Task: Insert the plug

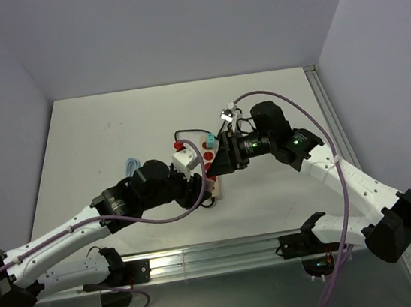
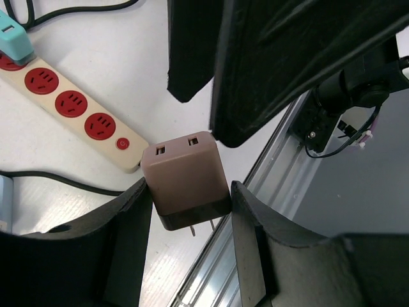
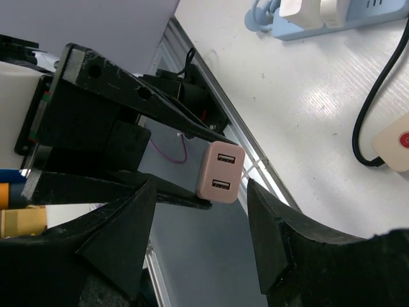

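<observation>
**The Plug Is Held in the Air**

The brown plug (image 2: pixel 186 176) is a little block with two small slots on its top face. Two thin metal pins (image 2: pixel 201 227) stick out of its bottom. It is up in the air, not in any socket. The left gripper (image 2: pixel 190 192) holds it, with one black finger pressing on each side.

The right gripper (image 3: pixel 199 185) is close by. Its two fingers stand wide, one on each side of the plug, and they do not touch it. A gap shows on both sides.

Just beside the plug, down on the white table (image 1: pixel 112 135), lies a cream power strip (image 2: pixel 70 105). It has red sockets in a row and a round red button (image 2: pixel 122 143) at the end nearest the plug. A blue-green plug (image 2: pixel 14 38) sits in the strip at the far end.

A metal rail (image 2: pixel 268 185) runs along the table edge under the plug. Farther off lies a light blue power strip (image 3: pixel 339 22) with white chargers in it.
</observation>
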Robot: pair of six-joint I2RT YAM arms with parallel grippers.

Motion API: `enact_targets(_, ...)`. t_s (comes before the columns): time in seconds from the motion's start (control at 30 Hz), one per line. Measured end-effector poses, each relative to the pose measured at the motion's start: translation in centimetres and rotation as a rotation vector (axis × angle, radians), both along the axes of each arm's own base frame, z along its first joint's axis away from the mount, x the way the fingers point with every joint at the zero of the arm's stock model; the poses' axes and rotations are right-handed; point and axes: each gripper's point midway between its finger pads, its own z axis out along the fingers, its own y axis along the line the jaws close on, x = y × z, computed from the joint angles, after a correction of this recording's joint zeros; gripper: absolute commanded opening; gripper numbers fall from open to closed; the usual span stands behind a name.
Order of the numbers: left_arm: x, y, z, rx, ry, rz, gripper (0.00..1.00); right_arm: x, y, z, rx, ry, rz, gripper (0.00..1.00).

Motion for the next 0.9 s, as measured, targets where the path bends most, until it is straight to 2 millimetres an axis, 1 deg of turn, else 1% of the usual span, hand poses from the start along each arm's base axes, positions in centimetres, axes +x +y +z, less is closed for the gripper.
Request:
enact_targets(0.1, 0.1, -0.1, 0.3, -0.003, -0.012, -0.005, 0.00, 0.1, 0.1, -0.5, -0.011, 0.016, 0.005, 0.65)
enact_targets(0.3, 0.2, -0.5, 0.8, -0.005, -0.029, -0.016, 0.00, -0.2, 0.7, -3.0, -0.072, 0.081, 0.041, 0.61)
enact_targets(0.4, 0.1, -0.5, 0.6, 0.002, -0.025, -0.019, 0.00, -0.4, 1.0, -3.4, -0.081, 0.091, 0.055, 0.56)
enact_targets(0.6, -0.1, -0.7, 0.3, 0.010, -0.021, -0.027, 0.00, -0.7, 1.1, -3.5, -0.081, 0.097, 0.073, 0.51)
enact_targets(0.67, -0.1, -0.7, 0.2, 0.016, -0.021, -0.027, 0.00, -0.9, 1.2, -3.6, -0.082, 0.103, 0.085, 0.43)
enact_targets(0.7, -0.1, -0.7, 0.0, 0.023, -0.018, -0.027, 0.00, -1.0, 1.3, -3.6, -0.080, 0.106, 0.093, 0.35)
enact_targets(0.73, -0.1, -0.7, -0.1, 0.029, -0.017, -0.027, 0.00, -1.1, 1.3, -3.6, -0.080, 0.106, 0.097, 0.18)
enact_targets(0.77, -0.1, -0.6, -0.2, 0.033, -0.019, -0.028, 0.00, -1.1, 1.3, -3.8, -0.083, 0.115, 0.097, 0.08)
enact_targets(0.8, -0.1, -0.6, -0.3, 0.041, -0.022, -0.029, 0.01, -1.2, 1.4, -3.8, -0.086, 0.125, 0.094, 0.01)
enact_targets(0.87, -0.2, -0.5, -0.5, 0.048, -0.021, -0.028, 0.06, -1.2, 1.3, -4.0, -0.090, 0.134, 0.095, 0.00)
enact_targets(0.9, -0.2, -0.4, -0.5, 0.048, -0.022, -0.026, 0.12, -1.2, 1.3, -4.0, -0.090, 0.134, 0.095, 0.00)
